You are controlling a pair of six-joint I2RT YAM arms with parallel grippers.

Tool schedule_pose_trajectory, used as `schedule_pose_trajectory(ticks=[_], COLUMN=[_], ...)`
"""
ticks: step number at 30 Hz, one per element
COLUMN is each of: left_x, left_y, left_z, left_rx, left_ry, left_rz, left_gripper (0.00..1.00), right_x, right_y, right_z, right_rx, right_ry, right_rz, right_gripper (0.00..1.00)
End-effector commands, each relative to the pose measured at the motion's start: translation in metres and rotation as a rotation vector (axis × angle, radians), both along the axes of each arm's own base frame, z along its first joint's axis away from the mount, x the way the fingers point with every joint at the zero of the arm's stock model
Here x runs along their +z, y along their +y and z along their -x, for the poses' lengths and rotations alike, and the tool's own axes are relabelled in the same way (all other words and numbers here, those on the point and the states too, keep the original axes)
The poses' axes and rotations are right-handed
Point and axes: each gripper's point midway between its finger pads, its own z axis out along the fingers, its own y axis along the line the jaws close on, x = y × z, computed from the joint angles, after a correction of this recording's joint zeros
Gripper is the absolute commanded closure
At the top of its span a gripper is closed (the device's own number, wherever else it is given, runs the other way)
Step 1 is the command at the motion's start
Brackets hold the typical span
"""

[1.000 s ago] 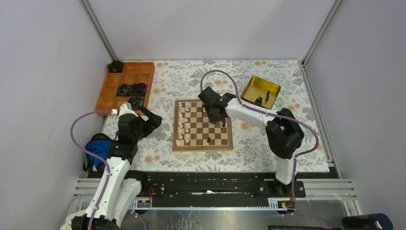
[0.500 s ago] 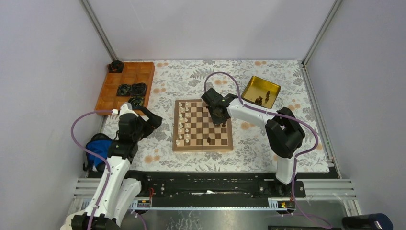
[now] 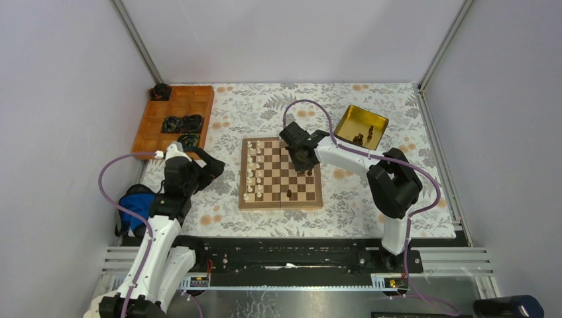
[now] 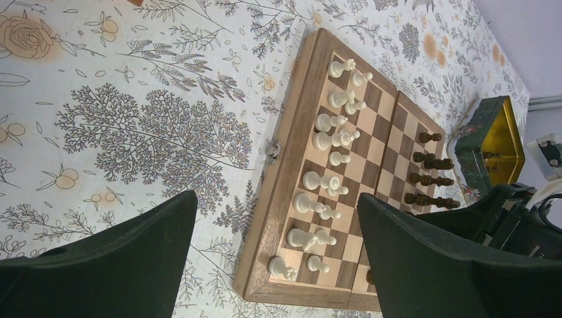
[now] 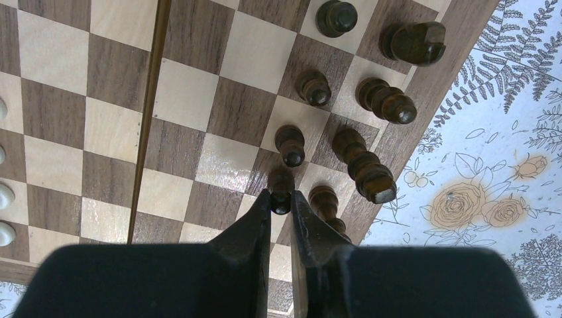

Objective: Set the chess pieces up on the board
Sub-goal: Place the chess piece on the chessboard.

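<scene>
Placement underway: right tool (image 5: 281, 201) pinches a dark pawn (image 5: 281, 185) on the board (image 5: 99, 99); next, release. Left tool (image 4: 274, 207) gapes.

Dark brown and pale tan squares on the chessboard (image 3: 275, 179), with a brown border all round. Cream-white chessmen (image 4: 323, 122), dark brown chessmen (image 5: 368, 165), two clean sets. There's the right gripper (image 5: 281, 193), black, closed on a dark brown pawn (image 5: 281, 179). The tablecloth (image 3: 252, 109) is white, printed with grey ferns and orange roses. An orange tray (image 3: 199, 99) holds black rings (image 3: 182, 123). The tin (image 3: 358, 122) is gold inside, dark green outside. White arms (image 3: 338, 156), purple cables (image 3: 302, 101), and a blue object (image 3: 136, 202).
</scene>
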Motion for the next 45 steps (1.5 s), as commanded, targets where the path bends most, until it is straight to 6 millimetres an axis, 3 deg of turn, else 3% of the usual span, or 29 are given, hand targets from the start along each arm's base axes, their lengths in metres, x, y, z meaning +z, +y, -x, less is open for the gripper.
schedule_pose_trajectory(ticks=[1,11,30,45], left_x=[0.005,0.002,-0.001,0.001], left_y=[0.004,0.004,0.003,0.003], left_z=[-0.003,-0.003,-0.005,-0.006], left_rx=[0.015,0.014,0.012,0.015], left_ry=[-0.016,-0.013,-0.011,-0.015], left_rz=[-0.011,-0.008,-0.003,-0.005], left_gripper=[0.01,0.01,0.01,0.01], right_x=[0.019,0.015,0.014,0.026], right_y=[0.004,0.006,0.007,0.010], right_z=[-0.007,-0.006,-0.004,-0.008], right_rx=[-0.013,-0.007,0.004,0.010], right_ry=[-0.039,-0.025,-0.015,-0.030], right_rz=[-0.055,-0.056,-0.053,-0.064], right_gripper=[1.00,0.99,0.82,0.75])
